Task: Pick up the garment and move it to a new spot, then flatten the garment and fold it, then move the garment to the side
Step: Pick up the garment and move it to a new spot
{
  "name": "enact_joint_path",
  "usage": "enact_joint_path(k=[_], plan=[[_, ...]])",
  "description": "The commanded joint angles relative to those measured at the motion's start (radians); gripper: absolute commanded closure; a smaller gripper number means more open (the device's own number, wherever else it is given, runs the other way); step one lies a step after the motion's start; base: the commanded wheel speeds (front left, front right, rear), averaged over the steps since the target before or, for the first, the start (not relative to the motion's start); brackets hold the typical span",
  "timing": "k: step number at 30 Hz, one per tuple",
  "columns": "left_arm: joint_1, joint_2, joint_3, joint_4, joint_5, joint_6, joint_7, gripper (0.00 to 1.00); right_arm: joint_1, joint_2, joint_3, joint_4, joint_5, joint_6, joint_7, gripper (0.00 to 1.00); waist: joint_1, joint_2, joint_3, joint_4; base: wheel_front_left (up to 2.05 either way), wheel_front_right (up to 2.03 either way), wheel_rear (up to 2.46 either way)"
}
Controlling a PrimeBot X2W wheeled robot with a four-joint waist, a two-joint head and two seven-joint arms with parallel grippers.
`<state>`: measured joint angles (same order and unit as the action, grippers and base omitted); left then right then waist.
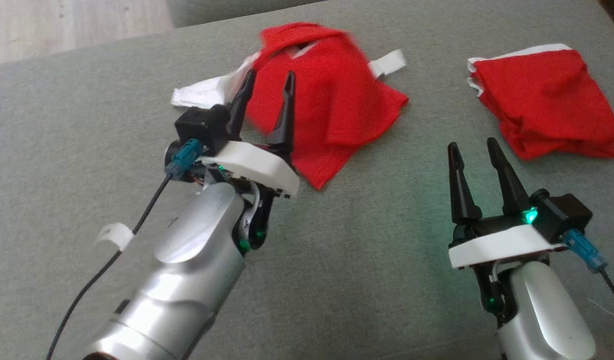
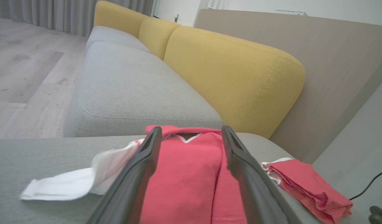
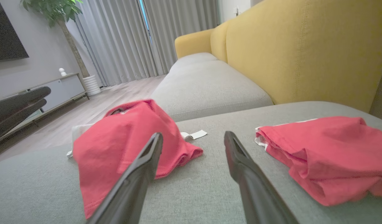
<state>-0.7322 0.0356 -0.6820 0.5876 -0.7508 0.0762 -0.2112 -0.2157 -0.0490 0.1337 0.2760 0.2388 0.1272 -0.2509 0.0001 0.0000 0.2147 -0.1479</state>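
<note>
Nearest of all is the right gripper [image 1: 472, 144]. It hangs over the bare grey sofa seat [image 1: 377, 260] with its two dark fingers spread wide and nothing between them. A bit farther off is the left gripper [image 1: 269, 76]. Its fingers are wide apart too and it holds nothing. It sits just above the near left part of the red T-shirt [image 1: 332, 100].

The red T-shirt lies in a rumpled heap on the seat, in the middle and toward the far side. Part of it is flopped over itself. One hem corner [image 1: 319, 177] points back at the robot. The neck hole [image 1: 299, 49] is at the far end. So the shirt's long way runs from near to far, a little slanted. One white sleeve [image 1: 197, 93] sticks out to the left, and the other sleeve [image 1: 388, 63] peeks out on the right.

I think this shirt is soft, light and floppy. It will not break, but it will sag and bunch up when lifted. A good plan is to pinch a thin edge, maybe one shoulder by each sleeve, so it hangs open and can be laid flat.

Farther right, well apart from the shirt, lies a folded red cloth [image 1: 547, 105]. Behind everything stand the yellow back cushions [image 2: 234, 71].
</note>
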Motion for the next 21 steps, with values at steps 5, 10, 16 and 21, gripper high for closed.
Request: enact_joint_path(k=[5,10,16,21], plan=[[0.000,0.074,0.066,-0.007,0.034,-0.020,-0.045,0.00,-0.012,-0.001,0.002,-0.035,-0.018,0.003,-0.011,0.00,-0.0001,0.0000,-0.025,0.059,0.00,0.00,0.00],[0.093,0.146,0.159,-0.097,0.111,-0.030,-0.050,0.00,0.010,-0.001,-0.017,-0.036,-0.041,0.003,-0.011,0.00,-0.0001,0.0000,-0.052,0.111,0.00,0.00,0.00],[0.303,0.189,0.267,-0.226,0.219,-0.052,-0.050,0.00,0.040,-0.001,-0.033,-0.035,-0.053,0.003,-0.011,0.00,-0.0001,0.0000,-0.083,0.150,0.00,0.00,0.00],[0.421,0.174,0.337,-0.281,0.270,-0.060,-0.050,0.00,0.055,-0.001,-0.038,-0.034,-0.057,0.003,-0.011,0.00,-0.0001,0.0000,-0.090,0.168,0.00,0.00,0.00]])
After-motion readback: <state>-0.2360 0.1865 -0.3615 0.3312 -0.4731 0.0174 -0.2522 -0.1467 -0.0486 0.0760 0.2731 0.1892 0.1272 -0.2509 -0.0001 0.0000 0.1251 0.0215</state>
